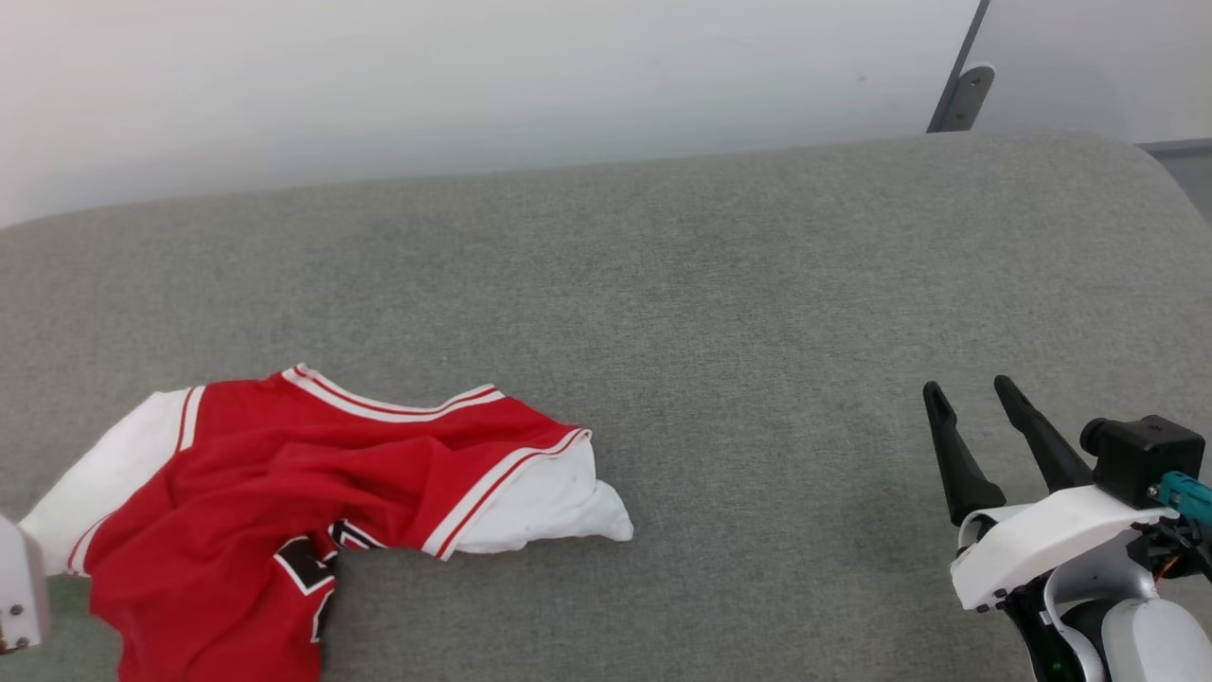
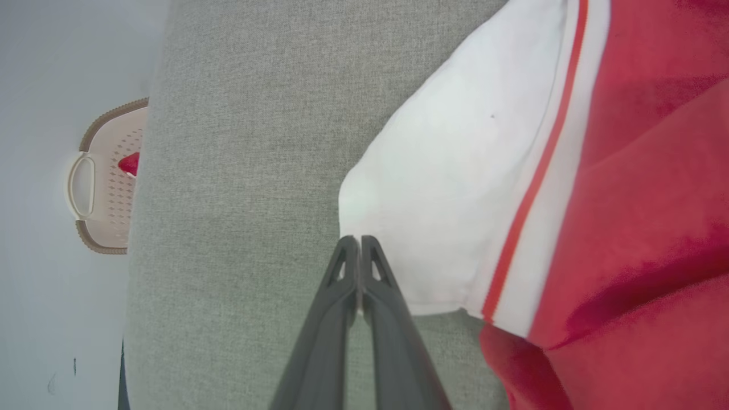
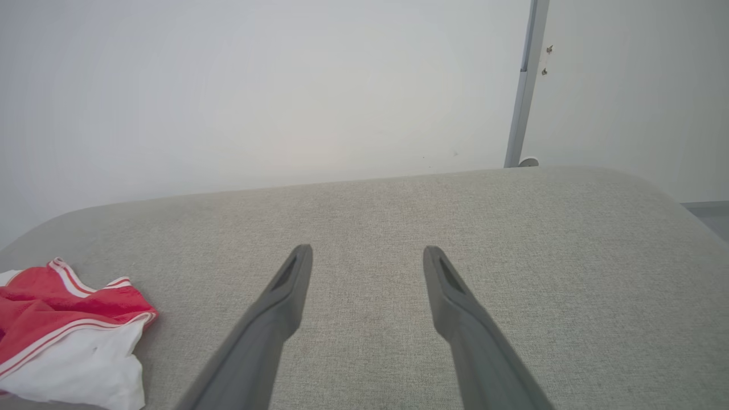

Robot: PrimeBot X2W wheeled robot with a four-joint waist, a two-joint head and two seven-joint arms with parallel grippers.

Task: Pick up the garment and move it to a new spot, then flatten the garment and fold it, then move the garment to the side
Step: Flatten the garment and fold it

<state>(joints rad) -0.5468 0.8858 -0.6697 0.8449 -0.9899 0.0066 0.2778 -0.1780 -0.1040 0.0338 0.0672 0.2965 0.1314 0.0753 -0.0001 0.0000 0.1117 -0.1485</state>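
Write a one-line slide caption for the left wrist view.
Left gripper, shut, tips at the white sleeve of the garment on a grey cushion; beige basket beyond.

No text is legible: the garment's (image 1: 237,474) black, white-edged letters (image 1: 305,561) are folded over.

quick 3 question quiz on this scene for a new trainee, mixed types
1. True or false: the right gripper is shut on the garment.
2. On the grey cushion, the garment lies toward the robot's: A) left B) right C) far middle.
3. Fill in: the left gripper has its jaws ____, tips at the edge of the white sleeve.
Key: 1 false, it stands open over bare cushion. 2 A. 3 shut.
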